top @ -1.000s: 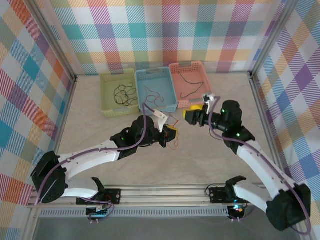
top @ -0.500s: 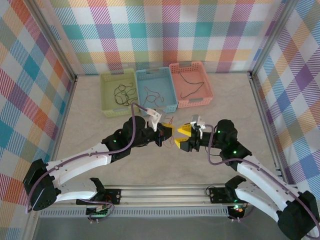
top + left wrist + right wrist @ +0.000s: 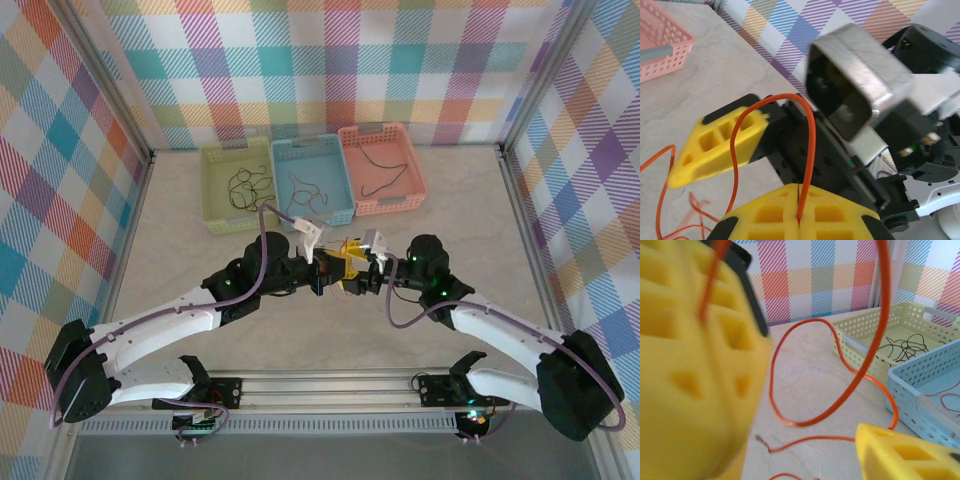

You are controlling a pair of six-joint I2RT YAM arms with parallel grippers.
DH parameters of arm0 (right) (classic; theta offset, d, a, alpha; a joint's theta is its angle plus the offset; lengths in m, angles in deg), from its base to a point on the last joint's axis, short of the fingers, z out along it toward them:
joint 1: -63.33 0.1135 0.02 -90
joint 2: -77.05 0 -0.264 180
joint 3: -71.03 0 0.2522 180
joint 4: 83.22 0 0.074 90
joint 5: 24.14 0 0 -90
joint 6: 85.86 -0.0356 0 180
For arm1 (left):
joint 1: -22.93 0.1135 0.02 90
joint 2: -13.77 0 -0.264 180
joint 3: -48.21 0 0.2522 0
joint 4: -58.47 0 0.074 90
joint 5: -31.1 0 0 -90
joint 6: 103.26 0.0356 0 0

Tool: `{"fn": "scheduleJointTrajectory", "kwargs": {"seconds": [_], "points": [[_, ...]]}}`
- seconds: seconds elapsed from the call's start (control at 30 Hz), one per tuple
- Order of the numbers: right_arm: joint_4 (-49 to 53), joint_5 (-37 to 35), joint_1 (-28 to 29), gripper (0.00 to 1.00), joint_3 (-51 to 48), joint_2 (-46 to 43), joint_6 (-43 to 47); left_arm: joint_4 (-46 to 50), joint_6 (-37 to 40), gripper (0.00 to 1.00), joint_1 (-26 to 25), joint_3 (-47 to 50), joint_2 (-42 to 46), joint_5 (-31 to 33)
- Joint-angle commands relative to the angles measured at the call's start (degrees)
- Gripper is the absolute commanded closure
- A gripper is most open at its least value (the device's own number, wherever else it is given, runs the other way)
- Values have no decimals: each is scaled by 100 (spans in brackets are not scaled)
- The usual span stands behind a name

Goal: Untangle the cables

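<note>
Marble-look table (image 3: 170, 250), plaid walls. The left gripper (image 3: 798, 221) has its pads together, clamped on the orange cable (image 3: 810, 140), which arches up from the pinch and then trails down to the table. The right gripper (image 3: 354, 272) stands jaws apart, nose-to-nose with it. The loop lies directly ahead, apparently between its fingers. No legible markings.

The top view looks down from above the near edge over the whole worktop (image 3: 180, 250). Both wrist views sit close at mid-worktop, facing each other and sharing the orange cable (image 3: 811, 140). The right one looks toward the far-left green basket (image 3: 875, 332).
</note>
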Motion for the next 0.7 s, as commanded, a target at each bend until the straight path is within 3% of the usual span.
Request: {"fn": "scheduleJointTrajectory", "kwargs": {"seconds": [0.0, 0.4, 0.67], "points": [[-321, -73, 32, 52, 418, 414, 334, -83, -173, 100, -53, -380, 106, -237], [-980, -187, 31, 70, 668, 1960, 190, 729, -410, 100, -52, -1682, 428, -473], [-1297, -510, 22, 66, 481, 2477, 132, 1483, 6, 100, -51, -2506, 836, -59]]}}
